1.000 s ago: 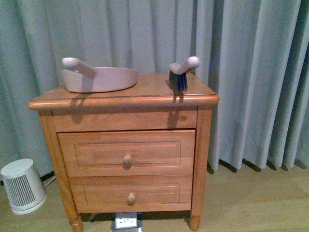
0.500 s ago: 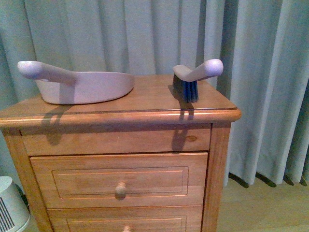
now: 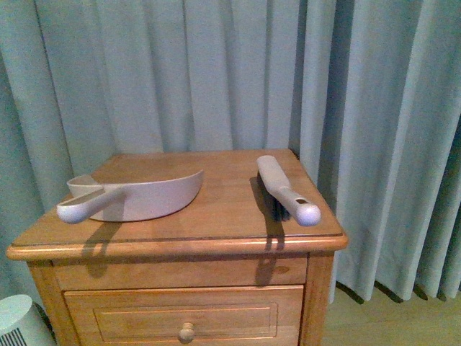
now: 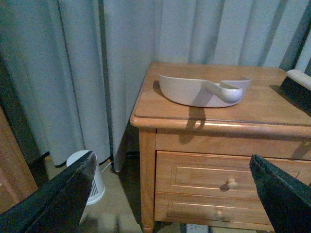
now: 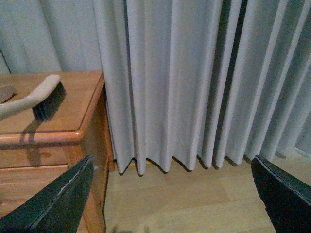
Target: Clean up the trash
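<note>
The left fingers (image 4: 58, 194) are gaping empty, the dustpan (image 4: 189, 92) lying on the table (image 4: 155, 104) ahead of them. The right fingers (image 5: 53, 199) are gaping too, the brush (image 5: 46, 97) lying ahead-left.

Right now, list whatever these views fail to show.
- Trash: seen in no view.
- Dustpan inside: mostly hidden by its own wall, front and left wrist views.
- Brush bristles: mostly under its back, front view.
- Fan: cut off by the picture's corner, front view.

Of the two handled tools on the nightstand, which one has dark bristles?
The brush on the right of the nightstand top: dark bristles show under its pale back. The dustpan to its left is a plain open scoop.
</note>
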`<state>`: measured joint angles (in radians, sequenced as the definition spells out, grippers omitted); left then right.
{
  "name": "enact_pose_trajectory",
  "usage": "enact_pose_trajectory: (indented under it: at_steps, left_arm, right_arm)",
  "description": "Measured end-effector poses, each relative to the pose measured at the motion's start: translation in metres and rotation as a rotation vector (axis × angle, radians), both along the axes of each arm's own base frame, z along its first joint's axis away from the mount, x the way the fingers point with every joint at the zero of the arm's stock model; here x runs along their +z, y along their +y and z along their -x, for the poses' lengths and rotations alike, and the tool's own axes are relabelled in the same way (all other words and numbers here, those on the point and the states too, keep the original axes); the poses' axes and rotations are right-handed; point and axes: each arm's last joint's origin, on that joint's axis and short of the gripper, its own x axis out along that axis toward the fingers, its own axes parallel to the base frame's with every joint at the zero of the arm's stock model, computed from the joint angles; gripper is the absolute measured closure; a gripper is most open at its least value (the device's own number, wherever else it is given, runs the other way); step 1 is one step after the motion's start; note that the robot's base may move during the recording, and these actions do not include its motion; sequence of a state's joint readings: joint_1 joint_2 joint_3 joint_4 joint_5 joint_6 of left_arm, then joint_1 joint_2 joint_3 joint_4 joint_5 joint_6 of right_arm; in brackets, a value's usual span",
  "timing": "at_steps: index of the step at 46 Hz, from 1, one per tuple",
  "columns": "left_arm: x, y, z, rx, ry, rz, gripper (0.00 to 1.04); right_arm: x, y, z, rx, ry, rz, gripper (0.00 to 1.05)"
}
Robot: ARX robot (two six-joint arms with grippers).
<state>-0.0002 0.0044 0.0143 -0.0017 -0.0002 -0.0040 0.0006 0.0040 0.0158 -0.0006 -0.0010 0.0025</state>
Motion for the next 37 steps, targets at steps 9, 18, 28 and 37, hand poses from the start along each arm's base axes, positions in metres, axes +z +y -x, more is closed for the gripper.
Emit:
enact_pose_trajectory:
  at_steps: [9,18,28,37]
  left_arm:
    - [0.024,-0.003,-0.018,0.012,0.255,0.034,0.08]
    - [0.112,-0.028,-0.092,-0.091,0.390,-0.094,0.08]
    - [0.168,-0.064,-0.177,-0.111,0.453,-0.125,0.08]
    - [0.152,-0.083,-0.228,-0.077,0.537,-0.154,0.08]
  right_arm:
    - [0.000,0.000,0.000,0.002,0.000,0.000,0.07]
    - [0.000,0.000,0.000,0.000,0.000,0.000,0.07]
    - [0.000,0.000,0.000,0.000,0.000,0.000,0.07]
    - [0.000,0.000,0.000,0.000,0.000,0.000,0.07]
